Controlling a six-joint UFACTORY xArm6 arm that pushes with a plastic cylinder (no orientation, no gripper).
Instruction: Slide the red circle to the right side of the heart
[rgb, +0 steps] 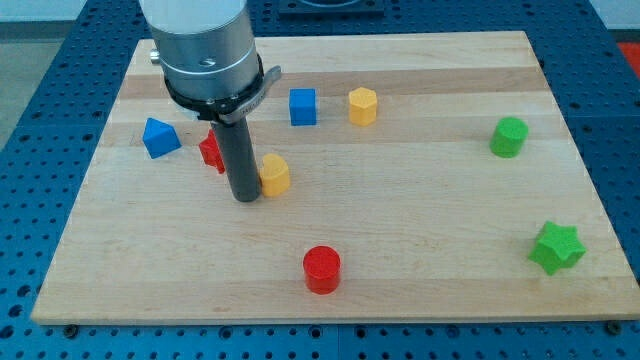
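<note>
The wooden counter (400, 220) fills most of the view, a pale plank board lying on a blue perforated base (620, 120), and I can read no brand, label or writing anywhere on it. My arm's grey cylinder (205, 45) comes down over the counter's top left corner, and from it my dark rod (238, 150) stands upright; I carry no pincer, so there is nothing to open or close. My tip (245, 198) rests on the counter in the left half, touching or just beside the left face of a yellow block (275, 174), which may be the heart, though I cannot make out its shape for sure. The rod partly hides a red block (210, 151) just behind it, shape unclear. Near the bottom right corner lies the green star (556, 247), and near the right edge, higher up, a green cylinder (508, 137). The red circle (322, 269) sits near the bottom edge, about the middle, well apart from my tip. Towards the left edge sits a blue block (160, 137); near the top edge stand a blue cube (303, 106) and just beside it a yellow hexagon (363, 105).
</note>
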